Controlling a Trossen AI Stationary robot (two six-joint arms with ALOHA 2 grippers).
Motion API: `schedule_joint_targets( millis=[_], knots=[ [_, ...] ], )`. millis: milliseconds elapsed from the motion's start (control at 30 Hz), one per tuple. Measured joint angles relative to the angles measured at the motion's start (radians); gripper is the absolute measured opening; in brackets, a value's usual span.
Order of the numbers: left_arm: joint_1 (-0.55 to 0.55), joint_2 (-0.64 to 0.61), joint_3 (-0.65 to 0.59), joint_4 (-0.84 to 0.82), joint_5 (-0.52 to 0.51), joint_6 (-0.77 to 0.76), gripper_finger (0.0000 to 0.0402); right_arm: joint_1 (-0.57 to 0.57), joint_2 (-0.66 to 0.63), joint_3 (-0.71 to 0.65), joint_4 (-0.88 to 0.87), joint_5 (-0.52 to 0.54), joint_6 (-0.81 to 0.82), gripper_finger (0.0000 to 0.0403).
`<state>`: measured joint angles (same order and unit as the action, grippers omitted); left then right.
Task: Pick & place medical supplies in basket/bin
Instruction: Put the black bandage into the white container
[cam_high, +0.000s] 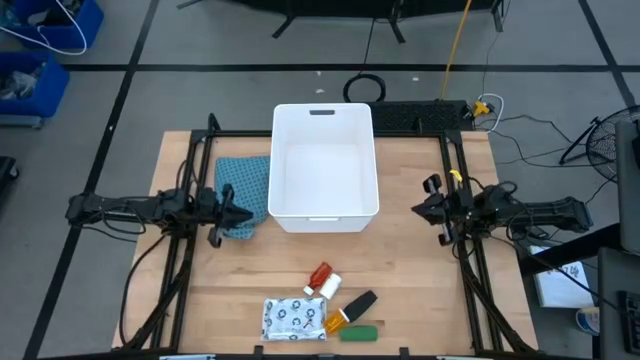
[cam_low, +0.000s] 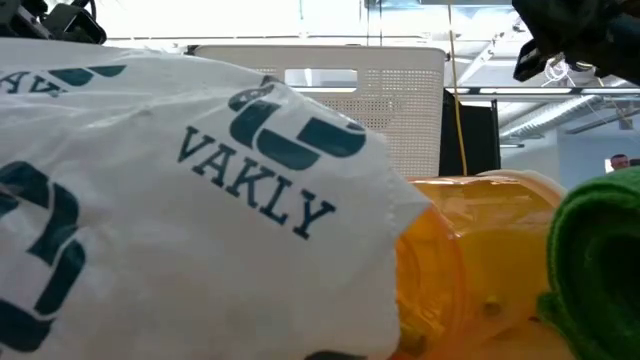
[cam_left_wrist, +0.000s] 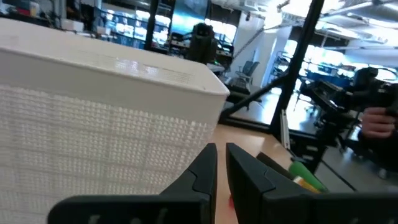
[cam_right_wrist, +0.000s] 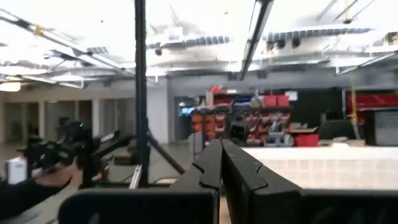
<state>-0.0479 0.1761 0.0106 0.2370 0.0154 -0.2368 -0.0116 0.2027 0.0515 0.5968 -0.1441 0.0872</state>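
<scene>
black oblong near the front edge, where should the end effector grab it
Grip the black oblong across its narrow width at mid-length, coming straight down. It lies flat and diagonal, so turn the fingers square to its long axis. The orange vial sits close at its lower end, so stay off that end.

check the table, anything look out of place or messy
Mostly tidy. The one oddity is a teal cloth bunched against the left wall of the empty white bin, under the left gripper. The supplies lie clustered near the front edge.
</scene>
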Motion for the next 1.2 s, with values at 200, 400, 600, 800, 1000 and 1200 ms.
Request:
schedule_joint_targets(
  millis=[200,400,600,800,1000,1200],
  knots=[
    [0.0,0.0,0.0,-0.001,-0.01,0.065,0.0037,0.001,0.123,0.2,-0.177,0.02,-0.047,0.0],
    [0.0,0.0,0.0,0.014,-0.115,0.157,0.0037,0.051,0.409,0.517,-0.483,0.045,-0.106,0.0019],
    [0.001,0.0,0.0,0.091,-0.193,0.276,0.0037,0.16,0.749,0.808,-0.739,0.173,-0.146,0.0091],
    [0.001,0.0,0.0,0.034,-0.199,0.311,0.0037,0.302,1.018,0.986,-0.876,0.174,-0.155,0.019],
    [0.001,0.0,0.0,0.029,-0.2,0.311,0.0037,0.465,1.192,1.026,-0.886,0.274,-0.127,0.0257],
    [0.001,0.0,0.0,0.028,-0.2,0.275,0.0037,0.574,1.315,1.009,-0.92,0.288,-0.087,0.0278]
  ],
)
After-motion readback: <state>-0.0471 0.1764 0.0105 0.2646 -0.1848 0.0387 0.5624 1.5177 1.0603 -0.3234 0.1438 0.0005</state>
